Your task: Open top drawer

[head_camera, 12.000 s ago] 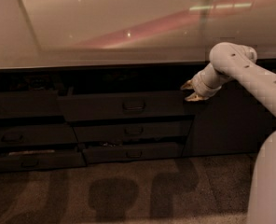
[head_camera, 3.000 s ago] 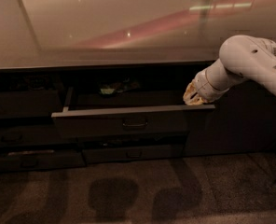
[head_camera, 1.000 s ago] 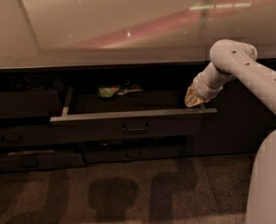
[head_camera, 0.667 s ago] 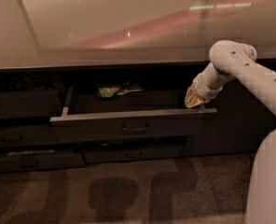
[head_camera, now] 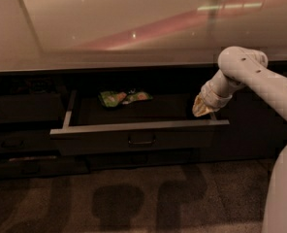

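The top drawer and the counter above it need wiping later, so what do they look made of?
The top drawer: matte dark grey front, likely painted wood or laminate; its rim catches light like metal. The counter: glossy, reflective, maybe polished stone or laminate. The hand sits at the drawer's right end.

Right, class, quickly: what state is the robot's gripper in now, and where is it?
Gripper: at the right end of the open top drawer, behind its front; closed.

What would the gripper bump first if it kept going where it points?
Probably the top drawer: the gripper sits over its right end, pointing down into it. Rim or floor, depth is unclear.
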`<state>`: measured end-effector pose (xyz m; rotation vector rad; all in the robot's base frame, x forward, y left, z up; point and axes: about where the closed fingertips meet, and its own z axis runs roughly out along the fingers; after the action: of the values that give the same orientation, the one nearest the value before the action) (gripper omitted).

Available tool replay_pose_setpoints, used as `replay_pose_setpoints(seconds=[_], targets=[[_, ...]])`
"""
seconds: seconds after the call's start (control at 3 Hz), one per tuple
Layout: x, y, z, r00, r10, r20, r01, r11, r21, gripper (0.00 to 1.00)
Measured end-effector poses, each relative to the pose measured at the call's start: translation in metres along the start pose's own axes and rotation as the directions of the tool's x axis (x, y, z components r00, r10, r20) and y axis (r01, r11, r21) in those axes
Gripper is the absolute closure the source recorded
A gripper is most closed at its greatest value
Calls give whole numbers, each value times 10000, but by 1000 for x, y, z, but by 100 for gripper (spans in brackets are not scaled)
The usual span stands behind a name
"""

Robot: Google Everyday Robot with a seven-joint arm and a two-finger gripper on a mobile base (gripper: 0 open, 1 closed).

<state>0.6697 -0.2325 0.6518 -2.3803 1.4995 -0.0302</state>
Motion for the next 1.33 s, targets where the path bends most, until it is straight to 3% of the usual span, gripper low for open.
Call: replay_pose_setpoints(seconds=[0.33, 0.67, 1.0, 1.33], targets=[[-9, 29, 0, 9996, -262, 83, 263, 9995, -165, 100], [-10, 39, -2, 9994, -343, 77, 345, 9992, -208, 100], [-14, 73, -16, 9984, -525, -206, 522, 9985, -144, 100], [-17, 71, -15, 9984, -525, -206, 522, 9985, -144, 100]])
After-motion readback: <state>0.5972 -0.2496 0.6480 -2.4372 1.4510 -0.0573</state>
